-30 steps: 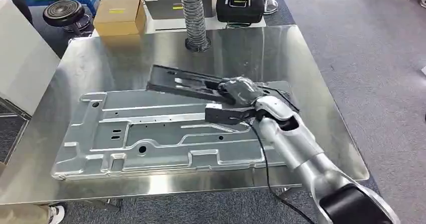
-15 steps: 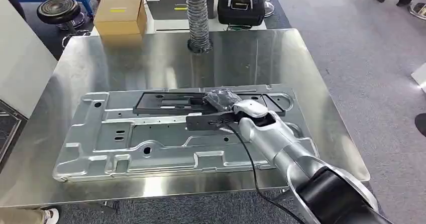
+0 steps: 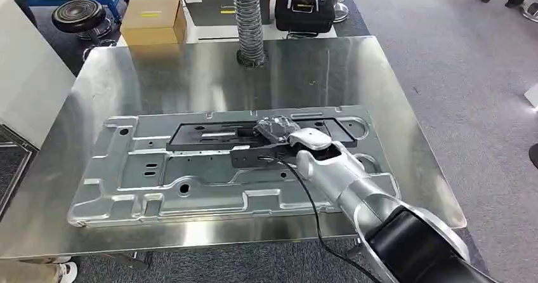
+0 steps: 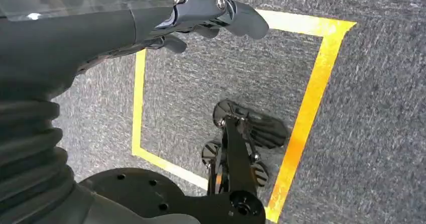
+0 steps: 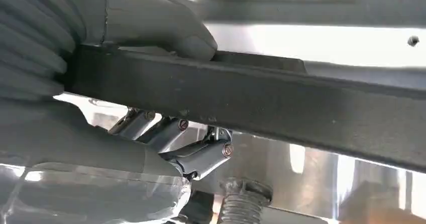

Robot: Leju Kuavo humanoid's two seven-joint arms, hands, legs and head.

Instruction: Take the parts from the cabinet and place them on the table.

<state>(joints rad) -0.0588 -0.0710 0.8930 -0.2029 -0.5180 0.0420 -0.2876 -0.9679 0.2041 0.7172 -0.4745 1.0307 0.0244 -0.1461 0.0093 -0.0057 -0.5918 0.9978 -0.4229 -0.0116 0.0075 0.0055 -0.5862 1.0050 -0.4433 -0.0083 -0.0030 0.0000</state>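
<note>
- Black part [image 3: 219,135] is lying flat on the far half of the large silver stamped panel [image 3: 158,175], which is resting on the steel bench [image 3: 190,73]; the part's long side is running left to right, and its middle is sitting under the right hand [image 3: 278,131].
- Right hand is gripping the black part near the middle of its long near side: in the right wrist view the thick grey thumb [image 5: 166,30] is pressing on one face of the dark bar [image 5: 261,103] while the darker fingers [image 5: 193,148] are curling under the other face, so the hand is closing narrowly around the part.
- Right arm is reaching in from the near right corner of the bench, across the panel's near right part.
- Left hand [image 4: 201,18] is hanging over grey carpet with yellow floor tape [image 4: 301,123]; its fingers are lying loosely apart and holding nothing.
- Coiled grey hose [image 3: 249,24] is standing upright at the far edge of the bench, well apart from the black part.
- Cardboard box [image 3: 153,20] is sitting beyond the far left of the bench, and a black case [image 3: 304,7] is sitting beyond the far right, near the hose.
</note>
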